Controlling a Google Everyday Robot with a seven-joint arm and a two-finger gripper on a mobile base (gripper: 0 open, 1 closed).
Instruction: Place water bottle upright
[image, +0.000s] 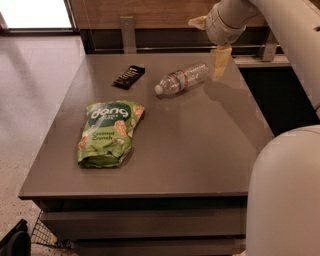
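The only camera stands high at the near side of the table (200, 145) and looks down and forward across it, toward the wall (150, 12). The view is rather close. The robot's own arm (295, 35) fills the right side, and the gripper (219, 55) hangs above the far right corner of the table.

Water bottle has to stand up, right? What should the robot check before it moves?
1. Bottle standing up: not ok. The water bottle lies on its side on the table.
2. Cap on: ok. The white cap is on, pointing toward the table's near left.
3. Claw at the bottle: not ok. The claw hangs just past the bottle's bottom end, holding nothing.
4. Neighbours out of the way: ok. The black snack wrapper and the green snack bag lie apart from the bottle, to its left.
5. Water inside: cannot tell.
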